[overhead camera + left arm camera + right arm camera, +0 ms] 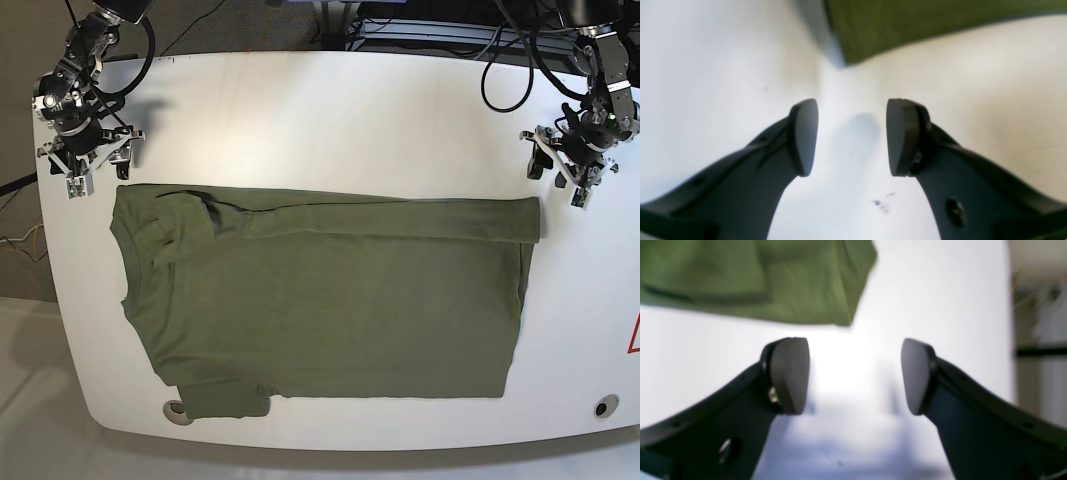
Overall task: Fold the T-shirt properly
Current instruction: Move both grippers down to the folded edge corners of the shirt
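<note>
The olive-green T-shirt (320,300) lies flat across the white table (330,120), its far long edge folded over into a band and a sleeve poking out at the near left. My left gripper (556,172) hovers open over bare table just beyond the shirt's far right corner (907,23); nothing is between its fingers (803,136). Above the shirt's far left corner (773,280), my right gripper (92,165) is open and empty too, fingers (790,373) spread wide, slightly off the cloth.
A round hole (602,407) sits in the table near the front right corner, and a red mark (634,335) shows at the right edge. Cables (500,60) run behind the table's far edge.
</note>
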